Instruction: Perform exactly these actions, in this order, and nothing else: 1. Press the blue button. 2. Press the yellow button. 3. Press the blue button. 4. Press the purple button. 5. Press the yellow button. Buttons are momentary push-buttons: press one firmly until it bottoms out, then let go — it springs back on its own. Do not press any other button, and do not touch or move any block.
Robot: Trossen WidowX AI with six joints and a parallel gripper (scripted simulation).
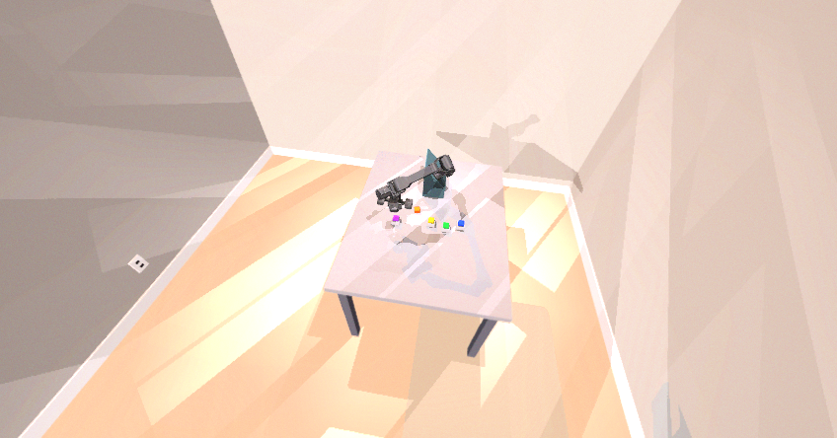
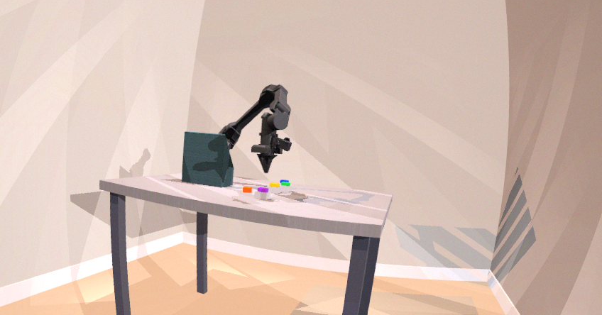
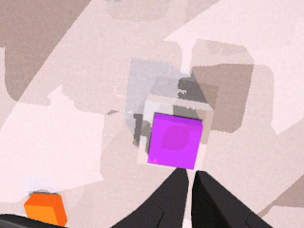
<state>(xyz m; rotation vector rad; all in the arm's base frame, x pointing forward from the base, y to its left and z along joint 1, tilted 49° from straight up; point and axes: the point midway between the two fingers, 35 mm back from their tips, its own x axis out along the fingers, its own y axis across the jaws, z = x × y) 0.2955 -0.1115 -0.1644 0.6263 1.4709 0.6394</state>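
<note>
Holds the gripper (image 1: 394, 206) (image 2: 265, 171) (image 3: 189, 179) pointing down to 6 o'clock in the exterior view, fingertips above the buttons and touching none. Has both fingers closed to a thin slit, gripping nothing. In the wrist view, shows the purple button (image 1: 396, 218) (image 2: 263, 189) (image 3: 175, 141) at about 11 o'clock from the fingertips, raised on its pale housing. Shows the orange block (image 1: 417, 209) (image 2: 247, 189) (image 3: 45, 209) at 8 o'clock from them, near the frame's lower corner.

Stretches the arm (image 1: 419, 177) (image 2: 251, 113) toward 1 o'clock in the exterior view, bends sharply at the top, then drops the wrist almost plumb. Seen from the top, runs from that high bend toward 8 o'clock, ending at 12 o'clock from the purple button, near it.

In that same view, places the yellow button (image 1: 431, 220) (image 2: 274, 184) at 3 o'clock from the purple one, then the green button (image 1: 446, 225) (image 2: 285, 184), then the blue button (image 1: 461, 223) (image 2: 284, 181) farthest along. Stands all four on the table (image 1: 411, 275) (image 2: 338, 211).

In the exterior view, sets the dark teal panel (image 1: 434, 185) (image 2: 202, 155) at 10 o'clock from the buttons, partly hiding the arm's lower end.
</note>
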